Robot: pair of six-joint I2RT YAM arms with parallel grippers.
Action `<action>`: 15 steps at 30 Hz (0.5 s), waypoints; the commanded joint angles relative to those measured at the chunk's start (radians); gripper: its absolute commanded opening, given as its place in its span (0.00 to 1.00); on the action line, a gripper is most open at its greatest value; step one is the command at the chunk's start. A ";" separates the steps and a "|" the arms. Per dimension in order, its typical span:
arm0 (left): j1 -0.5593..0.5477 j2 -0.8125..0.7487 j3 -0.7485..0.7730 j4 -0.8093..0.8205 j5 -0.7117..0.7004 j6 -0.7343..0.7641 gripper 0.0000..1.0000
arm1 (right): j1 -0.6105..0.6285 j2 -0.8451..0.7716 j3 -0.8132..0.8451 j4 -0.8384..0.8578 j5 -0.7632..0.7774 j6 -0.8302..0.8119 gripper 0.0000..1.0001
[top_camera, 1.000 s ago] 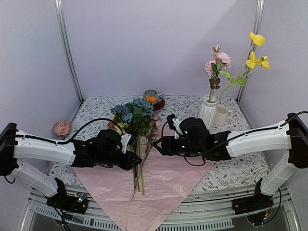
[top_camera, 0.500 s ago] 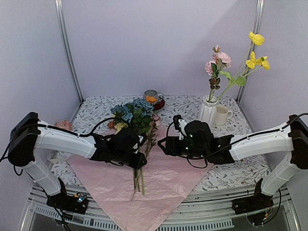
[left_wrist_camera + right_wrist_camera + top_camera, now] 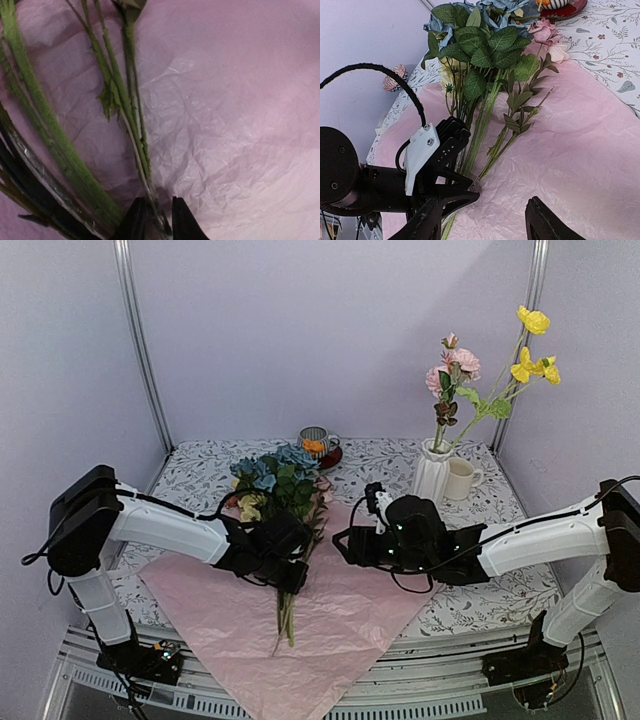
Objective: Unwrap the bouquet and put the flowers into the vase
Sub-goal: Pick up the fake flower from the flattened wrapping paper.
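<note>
Since a second ago the left arm [image 3: 170, 530] has lowered its fingers at the stems, its elbow now lifted; the right arm [image 3: 530, 535] has drawn back a little toward the right edge; the stem ends have shifted slightly on the paper [image 3: 340, 610].

Flowers [image 3: 275, 480] lie loose on the open pink paper in the middle of the desk, blue and yellow blooms toward the far edge, cut ends toward the near edge; the crinkled sheet is spread flat, one corner hanging over the near edge.

Left fingers [image 3: 136, 222] sit low over the paper, drawn close together and closing on one thin stem that runs up between the tips; the thicker stems lie just beside them, outside the grip.

Right fingers [image 3: 542, 222] hover well above the paper on the other side of the stems, spread wide and released, nothing between them.

A white ribbed vase [image 3: 432, 475] stands upright near the far right corner; a pink rose and yellow blooms [image 3: 455, 365] stand in it; a cream mug [image 3: 461, 478] sits just beside it, toward the right edge; a striped cup [image 3: 313, 440] stands at the far edge behind the blooms.
</note>
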 commanded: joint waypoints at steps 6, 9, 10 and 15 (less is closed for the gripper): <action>-0.013 -0.062 0.023 -0.042 -0.028 -0.021 0.00 | 0.003 -0.033 -0.013 0.024 0.012 0.007 0.59; -0.014 -0.164 -0.012 -0.003 -0.029 -0.027 0.00 | 0.002 -0.060 -0.006 0.017 -0.009 0.008 0.59; -0.014 -0.203 -0.025 0.011 -0.028 -0.029 0.00 | 0.002 -0.071 -0.003 0.018 -0.016 0.006 0.59; -0.013 -0.382 -0.106 0.129 -0.002 -0.017 0.00 | 0.003 -0.138 -0.002 0.081 -0.092 -0.032 0.59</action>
